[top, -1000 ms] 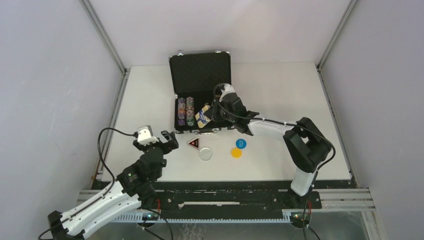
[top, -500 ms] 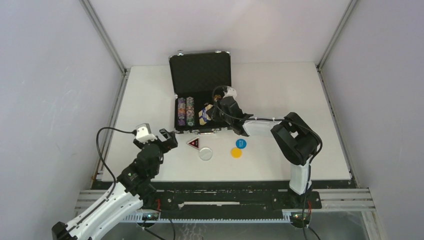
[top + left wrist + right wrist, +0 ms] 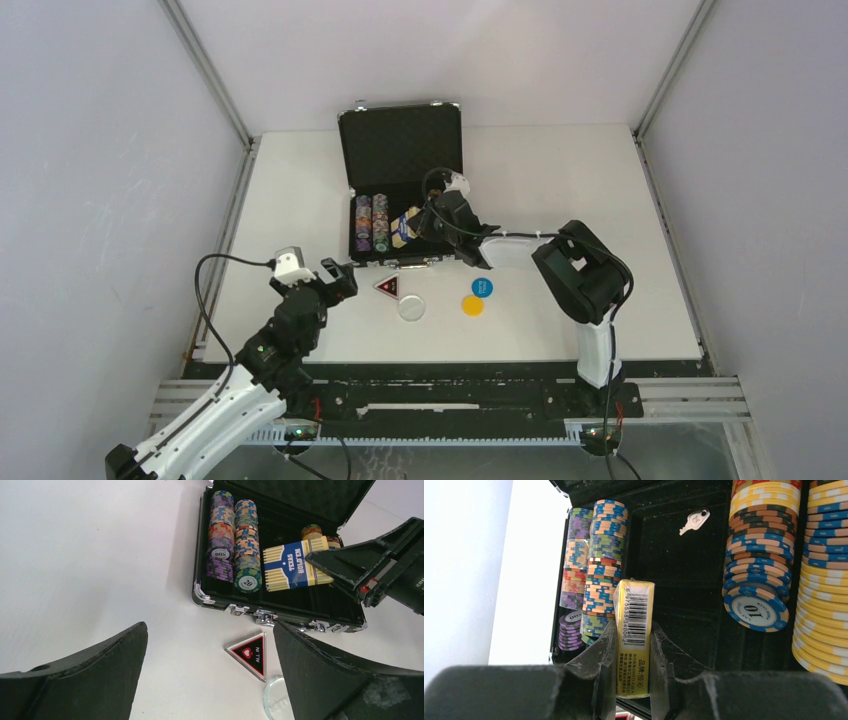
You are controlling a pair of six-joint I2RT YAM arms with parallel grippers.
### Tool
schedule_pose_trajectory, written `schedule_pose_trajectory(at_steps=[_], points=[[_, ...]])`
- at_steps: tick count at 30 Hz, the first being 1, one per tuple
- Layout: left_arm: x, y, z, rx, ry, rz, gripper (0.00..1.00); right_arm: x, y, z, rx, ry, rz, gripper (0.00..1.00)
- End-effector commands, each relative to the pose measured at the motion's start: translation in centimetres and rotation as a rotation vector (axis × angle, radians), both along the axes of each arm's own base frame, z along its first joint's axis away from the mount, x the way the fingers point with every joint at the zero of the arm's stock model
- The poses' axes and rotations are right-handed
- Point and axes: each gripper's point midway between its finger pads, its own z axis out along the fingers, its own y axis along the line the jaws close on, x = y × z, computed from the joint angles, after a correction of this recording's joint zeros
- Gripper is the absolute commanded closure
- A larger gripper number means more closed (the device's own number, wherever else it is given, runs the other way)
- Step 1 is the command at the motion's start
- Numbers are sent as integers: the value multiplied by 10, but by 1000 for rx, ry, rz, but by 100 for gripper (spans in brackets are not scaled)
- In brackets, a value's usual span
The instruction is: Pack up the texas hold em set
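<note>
Black briefcase (image 3: 400, 145) lies open at upper centre, right arm (image 3: 520, 245) folded low toward it. Left wrist: left fingers (image 3: 90, 675) spread wide over the surface (image 3: 75, 555). Right wrist: right fingers (image 3: 606, 655) pinch the card box (image 3: 634, 630) edge-up over the briefcase.

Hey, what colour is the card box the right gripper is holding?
The card box is blue with yellow striped ends, clearest in the left wrist view.

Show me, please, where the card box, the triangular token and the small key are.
card box (image 3: 294, 570), left wrist view, on its blue printed face.
triangular token (image 3: 251, 652), left wrist view, on its black centre.
small key (image 3: 696, 519), right wrist view, on its head.
</note>
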Motion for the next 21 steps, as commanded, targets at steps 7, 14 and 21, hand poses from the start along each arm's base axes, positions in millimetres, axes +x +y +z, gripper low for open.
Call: schedule_pose_trajectory(at_steps=[7, 14, 21], points=[[2, 0, 0, -1, -19, -6, 0, 4, 13, 3, 17, 16, 11, 82], [2, -1, -1, 8, -12, -9, 0, -1, 11, 0, -15, 26, 27, 86], [2, 0, -1, 9, -12, -7, 0, -8, 8, -10, -61, 48, 33, 100]])
